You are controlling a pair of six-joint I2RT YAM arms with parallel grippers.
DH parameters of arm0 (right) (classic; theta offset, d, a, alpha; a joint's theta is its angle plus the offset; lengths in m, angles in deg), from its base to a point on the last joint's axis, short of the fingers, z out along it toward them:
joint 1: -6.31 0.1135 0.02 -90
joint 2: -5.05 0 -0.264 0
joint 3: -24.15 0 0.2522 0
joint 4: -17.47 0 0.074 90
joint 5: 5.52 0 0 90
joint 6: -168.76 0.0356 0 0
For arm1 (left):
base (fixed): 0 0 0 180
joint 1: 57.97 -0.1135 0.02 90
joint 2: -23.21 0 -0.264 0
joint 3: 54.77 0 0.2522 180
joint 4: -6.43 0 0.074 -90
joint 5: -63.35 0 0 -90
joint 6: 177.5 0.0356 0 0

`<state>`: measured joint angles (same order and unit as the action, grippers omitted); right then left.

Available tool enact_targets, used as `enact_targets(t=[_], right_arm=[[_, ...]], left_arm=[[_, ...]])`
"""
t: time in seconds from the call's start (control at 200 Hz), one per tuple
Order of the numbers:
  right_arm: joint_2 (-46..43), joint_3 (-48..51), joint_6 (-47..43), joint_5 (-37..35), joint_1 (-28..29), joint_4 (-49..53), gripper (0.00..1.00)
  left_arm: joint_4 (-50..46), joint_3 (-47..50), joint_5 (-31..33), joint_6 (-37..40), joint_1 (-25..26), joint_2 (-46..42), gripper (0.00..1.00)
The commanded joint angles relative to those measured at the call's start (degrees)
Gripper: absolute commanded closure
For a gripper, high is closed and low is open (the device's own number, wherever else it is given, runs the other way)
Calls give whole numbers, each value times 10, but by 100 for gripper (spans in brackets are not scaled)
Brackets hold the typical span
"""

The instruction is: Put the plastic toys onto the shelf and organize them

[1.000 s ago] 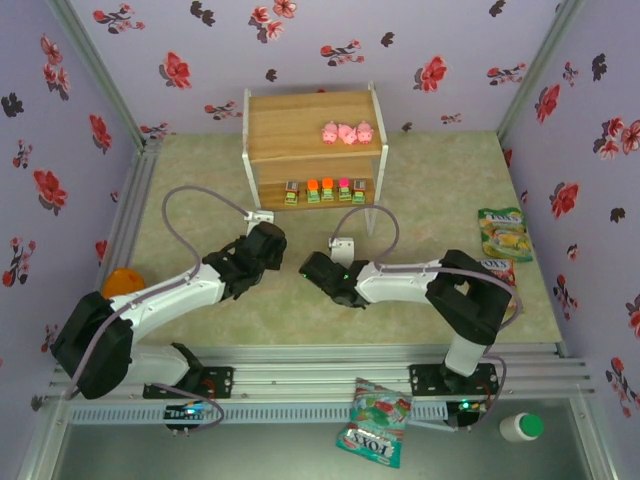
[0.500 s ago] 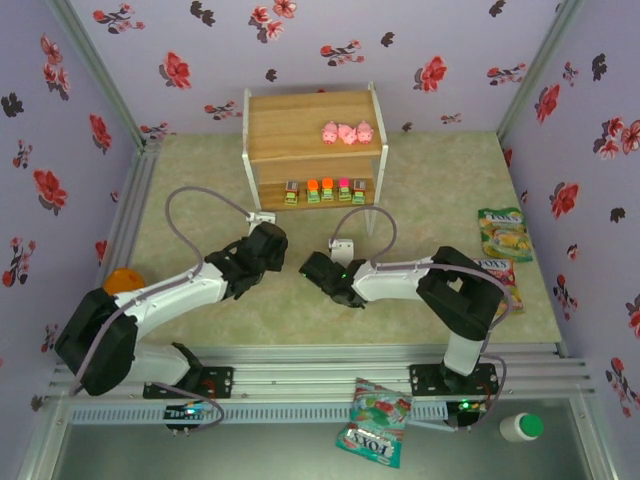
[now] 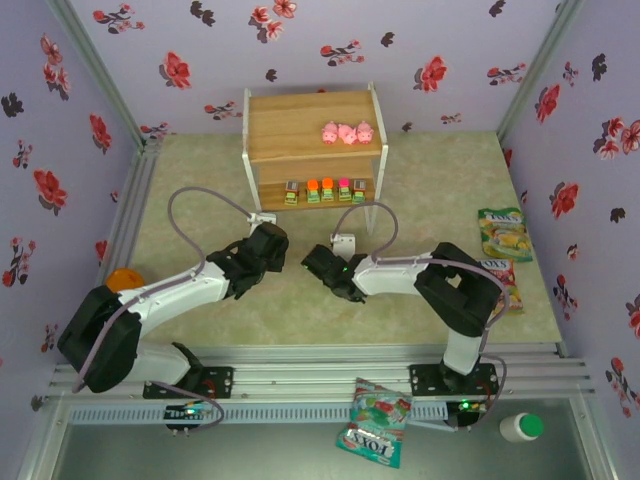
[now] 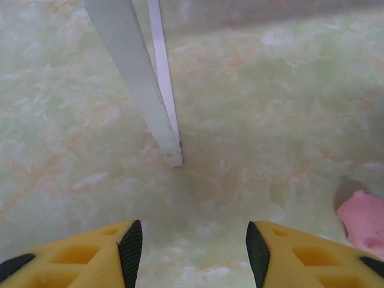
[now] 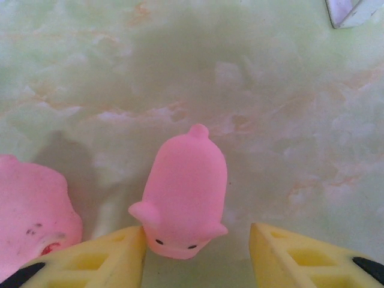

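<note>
The shelf [image 3: 300, 120] stands at the back of the table. Three pink pigs [image 3: 346, 132] sit on its top board and several blocky toys [image 3: 325, 190] line its lower tier. In the right wrist view a pink pig [image 5: 183, 195] lies on the table facing the camera, between the fingers of my open right gripper [image 5: 198, 255]; its ear touches the left finger [image 5: 114, 255]. A second pig [image 5: 30, 213] lies just left of it. My left gripper [image 4: 193, 252] is open over bare table near a white shelf leg [image 4: 144, 90], with a pig [image 4: 363, 219] at its right. Both grippers [image 3: 272, 245] [image 3: 318, 265] are in front of the shelf.
Snack bags lie at the right [image 3: 503, 232] [image 3: 500, 275] and on the front rail [image 3: 375, 420]. An orange object [image 3: 122, 280] sits at the left edge and a green-capped white bottle [image 3: 522, 428] at the front right. Another shelf foot [image 5: 354, 12] shows in the right wrist view.
Both grippers have come down slightly. The toys on the shelf have not moved.
</note>
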<state>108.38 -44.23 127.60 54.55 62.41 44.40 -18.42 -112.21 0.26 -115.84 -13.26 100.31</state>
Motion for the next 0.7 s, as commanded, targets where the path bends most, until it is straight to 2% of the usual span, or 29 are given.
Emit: enact_targets(t=[0.0,0.695], right_arm=[[12,-20,-15,3,-3,-8,50],[36,-51,-23,-10,-15,7,52]], left_arm=[[8,-4,-1,-9,-5,5,47],[6,-5,-3,-9,-5,7,47]])
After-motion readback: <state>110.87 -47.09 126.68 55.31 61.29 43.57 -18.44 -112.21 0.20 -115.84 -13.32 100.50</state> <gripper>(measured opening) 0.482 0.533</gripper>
